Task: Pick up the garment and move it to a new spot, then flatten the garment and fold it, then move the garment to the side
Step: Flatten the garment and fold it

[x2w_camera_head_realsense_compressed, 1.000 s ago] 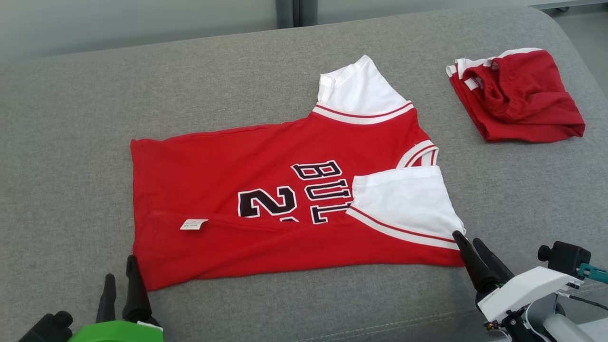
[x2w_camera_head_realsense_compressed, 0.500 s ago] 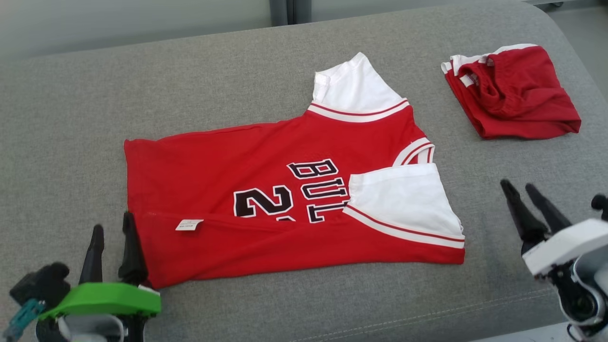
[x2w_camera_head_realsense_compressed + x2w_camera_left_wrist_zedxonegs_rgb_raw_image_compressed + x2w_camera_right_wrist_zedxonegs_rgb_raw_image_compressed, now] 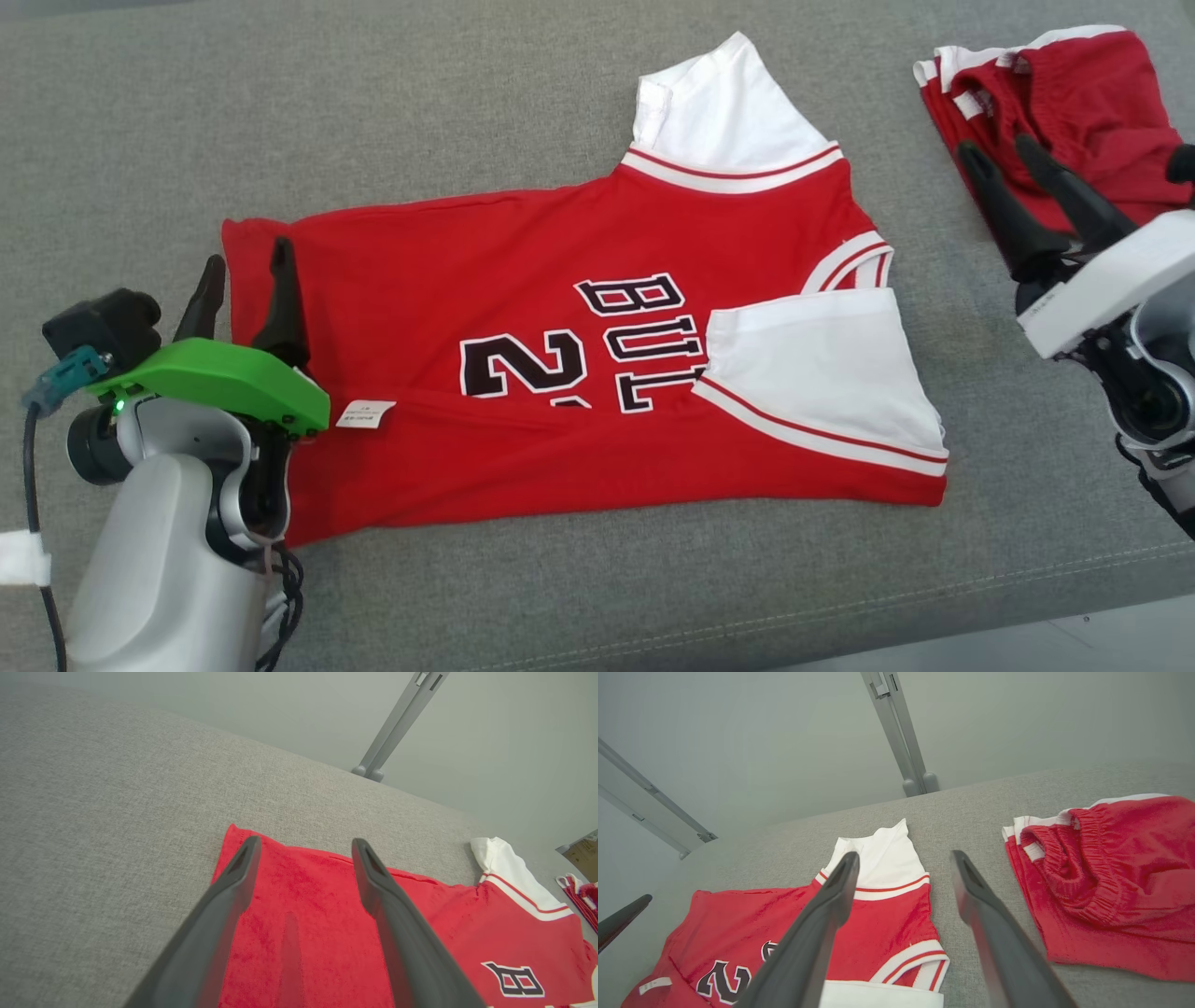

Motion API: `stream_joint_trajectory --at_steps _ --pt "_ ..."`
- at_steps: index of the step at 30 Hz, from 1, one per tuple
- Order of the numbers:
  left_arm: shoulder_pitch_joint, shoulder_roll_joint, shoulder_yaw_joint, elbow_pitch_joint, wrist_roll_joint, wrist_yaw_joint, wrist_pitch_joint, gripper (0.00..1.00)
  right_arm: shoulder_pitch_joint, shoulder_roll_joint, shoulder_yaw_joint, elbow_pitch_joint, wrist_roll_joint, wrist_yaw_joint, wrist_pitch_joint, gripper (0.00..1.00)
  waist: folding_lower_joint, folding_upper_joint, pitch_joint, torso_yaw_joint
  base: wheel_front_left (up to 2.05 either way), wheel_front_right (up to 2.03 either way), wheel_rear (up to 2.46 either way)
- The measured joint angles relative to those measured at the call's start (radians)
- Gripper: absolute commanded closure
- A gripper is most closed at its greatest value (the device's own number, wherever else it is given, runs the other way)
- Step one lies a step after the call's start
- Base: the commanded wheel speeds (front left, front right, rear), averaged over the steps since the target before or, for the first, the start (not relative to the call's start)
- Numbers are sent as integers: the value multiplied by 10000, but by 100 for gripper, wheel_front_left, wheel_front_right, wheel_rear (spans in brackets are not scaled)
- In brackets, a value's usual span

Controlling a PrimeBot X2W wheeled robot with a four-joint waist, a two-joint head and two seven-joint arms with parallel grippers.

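Note:
The garment is a red jersey with white sleeves and black lettering, spread on a grey cushion. Its near long edge is folded over, and one white sleeve lies on top. My left gripper hovers open over the hem's far left corner, nothing between its fingers. In the left wrist view the gripper straddles the red hem. My right gripper is open and empty, off the jersey's collar end. The right wrist view has that gripper looking over the jersey.
A folded pair of red shorts with white trim lies at the far right, partly behind my right fingers, and is also in the right wrist view. The cushion's front seam runs near the bottom. A metal post stands behind.
The head camera has tilted down. My left gripper went forward from the hem's near corner to its far corner. My right gripper left the near sleeve and moved right and forward toward the shorts.

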Motion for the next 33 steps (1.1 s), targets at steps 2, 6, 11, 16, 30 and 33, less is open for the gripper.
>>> stream_joint_trajectory --at_steps 2,6,11,16,30,33 --pt "-313 31 96 359 98 6 219 0 -292 228 265 -21 -67 117 222 0 0 0 224 29 0 0 0" --pt "-914 54 410 974 420 6 366 0 -799 525 581 67 -219 215 520 0 0 0 644 46 0 0 0" --pt "-1612 15 709 1732 690 6 470 0 -1575 529 658 441 -529 257 761 0 0 0 1079 8 0 0 0" --pt "-2128 -144 746 2245 955 6 554 0 -2014 548 713 909 -617 259 1007 0 0 0 1384 -19 0 0 0" --pt "-3202 -752 148 2746 1239 6 253 100 -3559 533 704 2506 -1104 182 1593 0 0 0 1762 546 0 0 0" --pt "-3233 -805 36 2742 1239 6 81 100 -3824 510 706 2913 -1164 151 1722 0 0 0 1834 805 0 0 0"
